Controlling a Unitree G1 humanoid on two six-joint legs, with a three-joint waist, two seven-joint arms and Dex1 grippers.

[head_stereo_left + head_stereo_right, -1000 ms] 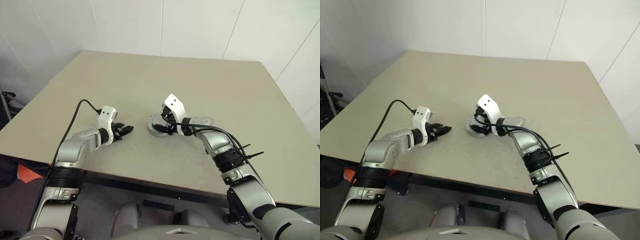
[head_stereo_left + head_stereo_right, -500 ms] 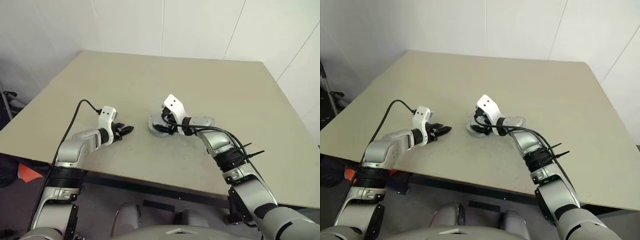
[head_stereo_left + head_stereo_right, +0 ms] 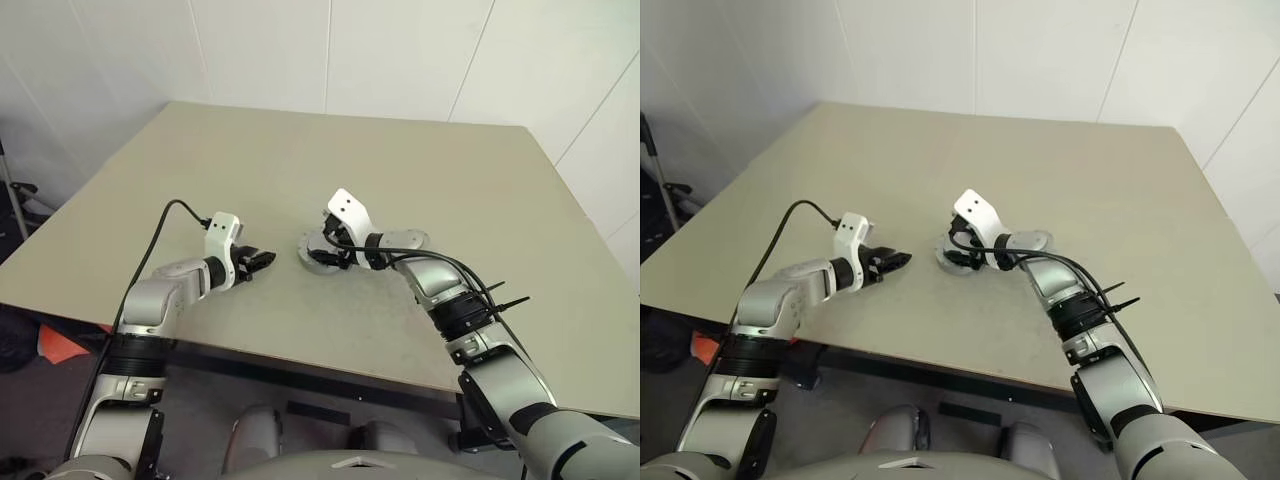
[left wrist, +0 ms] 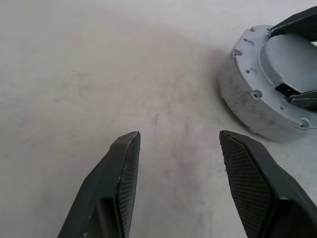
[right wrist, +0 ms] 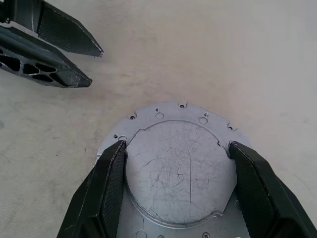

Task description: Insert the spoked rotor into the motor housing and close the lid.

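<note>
The motor housing [image 4: 247, 99] is a squat grey round part standing on the table between my arms, with a flat round lid [image 5: 178, 173] on top. My right gripper [image 5: 177, 144] reaches over it, its fingers [image 5: 111, 188] pressed against opposite edges of the lid. My left gripper [image 4: 178, 139] hovers open and empty just above the table, a short way to the housing's left and pointing at it. In the left eye view the housing [image 3: 312, 256] lies under the right gripper [image 3: 324, 252], with the left gripper [image 3: 264, 259] beside it. The spoked rotor is hidden.
The tan table [image 3: 400, 170] stretches far behind and to both sides of the housing. Its front edge [image 3: 300, 362] runs close under both forearms. A black cable [image 3: 160, 225] loops from the left wrist. White walls stand behind the table.
</note>
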